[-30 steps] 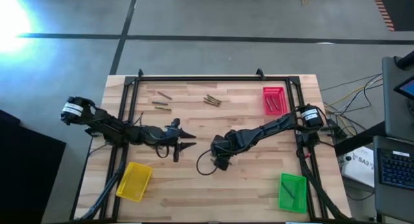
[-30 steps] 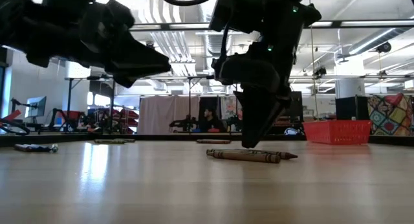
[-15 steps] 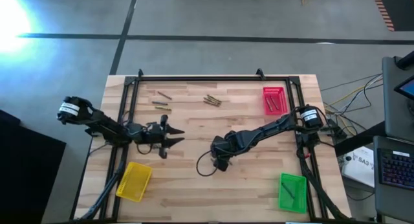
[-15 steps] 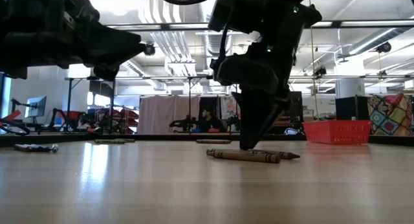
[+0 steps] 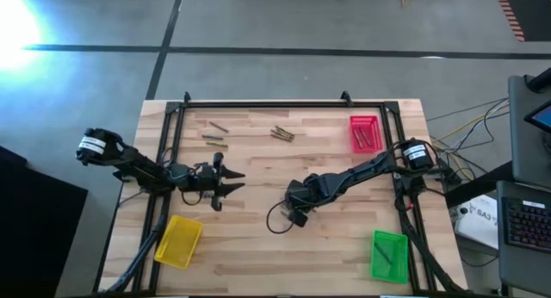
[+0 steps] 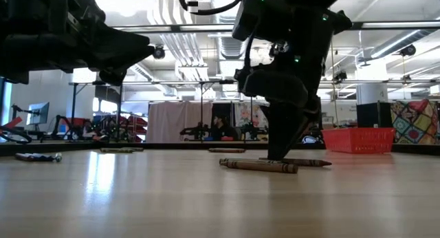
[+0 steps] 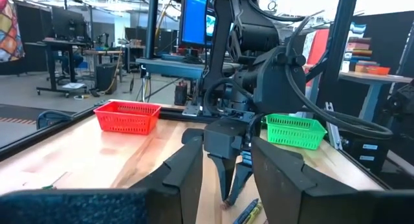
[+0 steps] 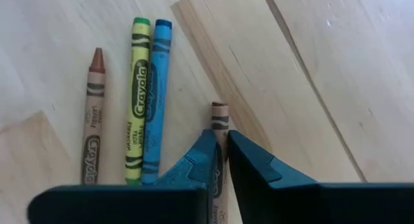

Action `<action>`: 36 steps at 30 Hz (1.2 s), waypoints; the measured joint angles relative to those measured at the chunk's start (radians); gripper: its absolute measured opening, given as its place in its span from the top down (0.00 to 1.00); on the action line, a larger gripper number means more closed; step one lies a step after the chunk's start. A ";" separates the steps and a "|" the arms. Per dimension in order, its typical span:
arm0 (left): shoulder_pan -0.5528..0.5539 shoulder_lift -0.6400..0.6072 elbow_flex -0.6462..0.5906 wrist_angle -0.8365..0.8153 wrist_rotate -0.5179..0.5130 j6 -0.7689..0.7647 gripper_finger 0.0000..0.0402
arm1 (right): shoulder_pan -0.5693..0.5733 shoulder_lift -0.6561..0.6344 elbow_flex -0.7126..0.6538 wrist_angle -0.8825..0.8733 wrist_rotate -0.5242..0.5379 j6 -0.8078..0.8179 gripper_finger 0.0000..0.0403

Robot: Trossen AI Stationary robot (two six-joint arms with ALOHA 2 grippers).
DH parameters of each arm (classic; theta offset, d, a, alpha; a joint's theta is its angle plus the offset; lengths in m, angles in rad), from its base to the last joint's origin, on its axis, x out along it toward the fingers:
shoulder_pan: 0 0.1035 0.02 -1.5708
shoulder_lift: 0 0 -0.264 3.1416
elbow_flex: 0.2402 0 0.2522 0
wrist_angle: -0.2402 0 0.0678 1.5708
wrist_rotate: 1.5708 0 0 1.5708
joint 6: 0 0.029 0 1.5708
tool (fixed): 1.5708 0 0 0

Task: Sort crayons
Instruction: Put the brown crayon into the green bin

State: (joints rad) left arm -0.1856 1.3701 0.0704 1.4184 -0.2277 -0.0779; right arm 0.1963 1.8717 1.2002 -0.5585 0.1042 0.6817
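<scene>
Desk [image 5: 284, 246] status, as I read it from the operator station: sorting is partly complete. The red tray [image 5: 364, 133] at the far right holds two crayons, the green tray [image 5: 388, 255] at the near right holds what looks like one or two, and the yellow tray [image 5: 178, 240] at the near left shows no contents that I can make out. The left arm waits above the left side of the desk with its left end effector [image 5: 225, 183] slightly parted and carrying nothing. The right end effector [image 8: 223, 156] is down at desk centre, fingers drawn together on a brown crayon [image 8: 220, 120] that rests on the wood; I judge this pick to be in progress. Beside it lie three more crayons [image 8: 139, 101], tan, yellow-green and blue. Other loose crayons [image 5: 282, 133] remain near the far edge, so I estimate that much of the work is outstanding.
</scene>
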 joint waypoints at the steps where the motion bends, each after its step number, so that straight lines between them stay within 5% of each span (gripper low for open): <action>1: 0.000 0.000 0.000 0.000 0.000 0.006 0.71 | 0.000 -0.006 -0.001 -0.005 -0.001 -0.010 0.94; 7: 0.000 0.000 0.000 -0.005 -0.001 0.013 0.71 | 0.011 -0.104 -0.007 -0.108 -0.014 -0.004 0.97; 13: 0.000 0.003 0.000 -0.011 0.000 0.013 0.71 | 0.087 -0.265 -0.033 -0.243 -0.004 0.170 0.97; 23: 0.000 0.003 0.000 -0.011 0.001 0.013 0.71 | 0.411 -0.466 -0.053 -0.327 -0.008 0.678 0.98; 36: 0.000 0.003 0.033 -0.004 0.001 0.014 0.71 | 0.802 -0.467 -0.044 -0.518 -0.008 1.246 0.98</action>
State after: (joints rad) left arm -0.1859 1.3727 0.1036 1.4142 -0.2268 -0.0643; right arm 0.9982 1.4043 1.1564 -1.0768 0.0964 1.9282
